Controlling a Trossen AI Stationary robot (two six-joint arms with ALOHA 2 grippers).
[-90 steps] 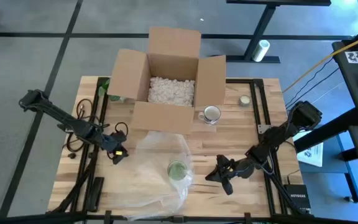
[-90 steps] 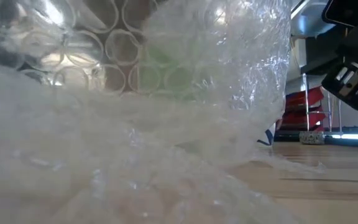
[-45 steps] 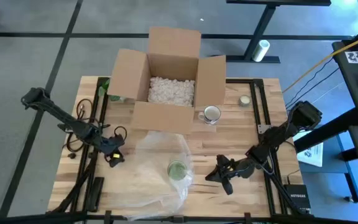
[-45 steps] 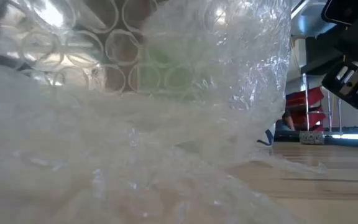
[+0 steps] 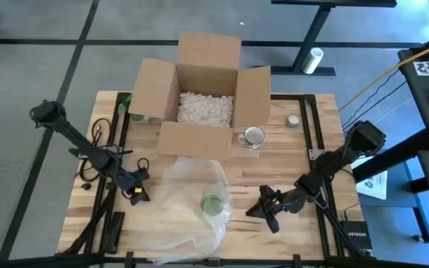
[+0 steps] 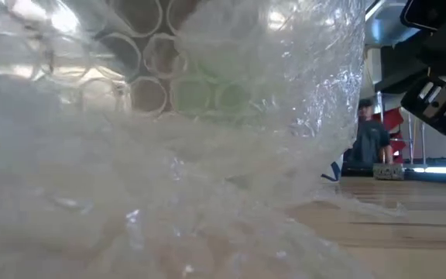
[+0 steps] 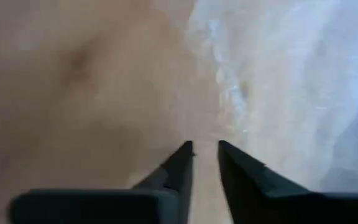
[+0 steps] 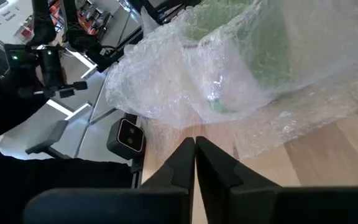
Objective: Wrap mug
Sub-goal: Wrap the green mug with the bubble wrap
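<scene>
A sheet of clear bubble wrap (image 5: 188, 208) lies crumpled on the near middle of the wooden table. A green mug (image 5: 212, 202) stands on it near its right side, with wrap bunched over and around it (image 8: 253, 50). My left gripper (image 5: 135, 195) is low over the table at the wrap's left edge (image 7: 229, 115). Its fingers point down with a narrow gap between them, and bare wood shows in that gap (image 7: 205, 148). My right gripper (image 5: 253, 211) is shut (image 8: 194, 143), just off the wrap's right edge, pointing at the mug.
An open cardboard box (image 5: 199, 97) holding white packing peanuts stands at the far middle. A second, pale mug (image 5: 253, 137) stands by its right near corner. Cables (image 5: 95, 160) lie at the left edge. A person (image 6: 372, 139) shows in the room beyond the table.
My left gripper has moved toward the table's near edge and down, closer to the wrap's left edge. The wrap in front of the low camera has shifted a little. A person has come into the low view.
</scene>
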